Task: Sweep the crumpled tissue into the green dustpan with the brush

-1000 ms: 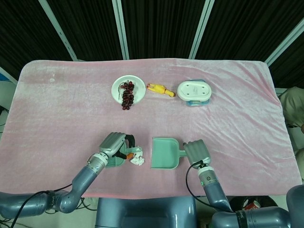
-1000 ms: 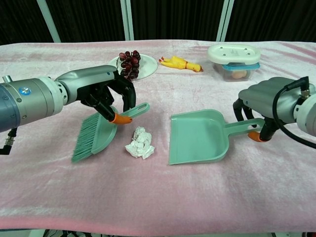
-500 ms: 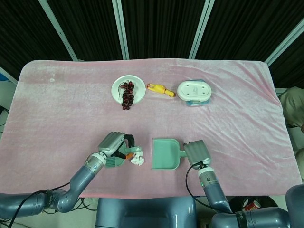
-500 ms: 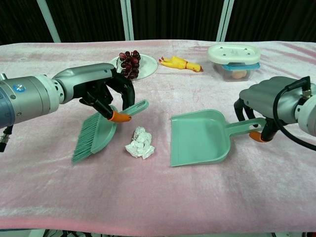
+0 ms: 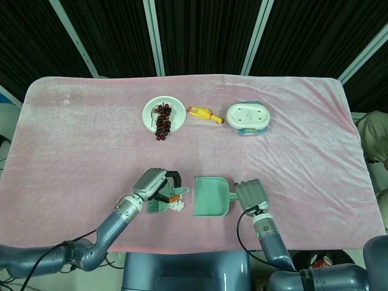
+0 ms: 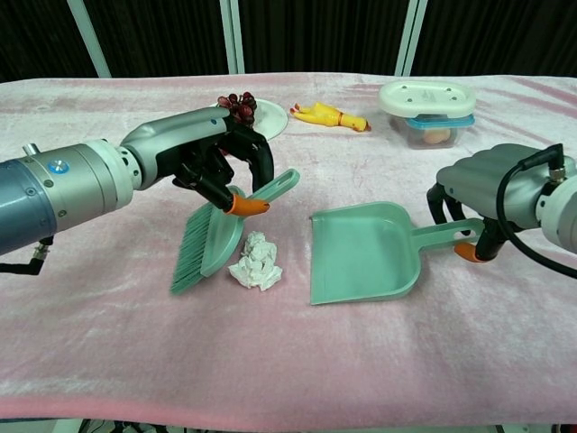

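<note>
Closest to us, our left hand (image 6: 212, 153) grips the green brush (image 6: 216, 239), bristles down just left of the crumpled tissue (image 6: 256, 262) on the pink cloth. Our right hand (image 6: 491, 194) is wrapped round the handle of the green dustpan (image 6: 361, 253), its mouth facing the tissue. Further back sit a plate of grapes (image 5: 162, 115), a rubber chicken (image 5: 205, 114) and a lidded container (image 5: 247, 117).

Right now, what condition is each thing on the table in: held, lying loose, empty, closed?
Brush: held by the left hand, bristles beside the tissue.
Crumpled tissue: loose on the cloth, outside the dustpan.
Green dustpan: empty, handle held by the right hand.
Plate: holds grapes.
Lidded container: closed.
Rubber chicken: lying on its side.
</note>
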`<state>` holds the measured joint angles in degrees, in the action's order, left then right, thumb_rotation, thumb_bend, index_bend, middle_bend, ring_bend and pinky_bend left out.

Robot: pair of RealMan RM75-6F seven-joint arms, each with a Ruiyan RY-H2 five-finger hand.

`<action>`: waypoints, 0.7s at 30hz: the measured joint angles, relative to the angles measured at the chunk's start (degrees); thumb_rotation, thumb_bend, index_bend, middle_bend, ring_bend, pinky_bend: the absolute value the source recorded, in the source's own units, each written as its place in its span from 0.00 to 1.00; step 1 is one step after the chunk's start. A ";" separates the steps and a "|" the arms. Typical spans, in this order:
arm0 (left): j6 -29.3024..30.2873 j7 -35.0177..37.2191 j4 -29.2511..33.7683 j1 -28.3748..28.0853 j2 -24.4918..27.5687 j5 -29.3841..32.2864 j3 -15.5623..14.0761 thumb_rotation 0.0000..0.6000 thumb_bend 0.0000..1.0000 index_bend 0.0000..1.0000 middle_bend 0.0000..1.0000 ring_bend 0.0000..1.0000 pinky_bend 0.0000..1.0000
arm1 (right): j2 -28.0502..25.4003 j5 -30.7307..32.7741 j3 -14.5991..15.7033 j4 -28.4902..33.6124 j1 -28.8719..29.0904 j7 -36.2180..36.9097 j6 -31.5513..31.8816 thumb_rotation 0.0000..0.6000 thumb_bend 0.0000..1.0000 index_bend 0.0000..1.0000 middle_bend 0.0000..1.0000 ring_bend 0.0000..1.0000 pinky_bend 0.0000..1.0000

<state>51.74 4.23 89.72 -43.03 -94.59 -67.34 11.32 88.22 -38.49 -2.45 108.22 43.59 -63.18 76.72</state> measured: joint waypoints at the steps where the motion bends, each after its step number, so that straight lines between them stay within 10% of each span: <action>1: 0.16 0.58 -0.45 0.10 -0.38 -0.36 0.00 1.00 0.36 0.65 0.67 0.91 1.00 | -0.04 0.08 0.00 -0.03 0.00 0.02 -0.02 1.00 0.47 0.69 0.69 0.71 0.81; 21: 0.88 4.86 -8.31 -2.08 -10.92 -1.94 2.69 1.00 0.36 0.66 0.68 0.91 1.00 | -0.02 1.87 -0.08 -0.20 0.12 0.87 -0.76 1.00 0.47 0.69 0.69 0.71 0.81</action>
<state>52.63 9.09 81.40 -45.11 -105.51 -69.28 14.01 88.20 -36.62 -2.53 108.02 43.70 -62.31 75.96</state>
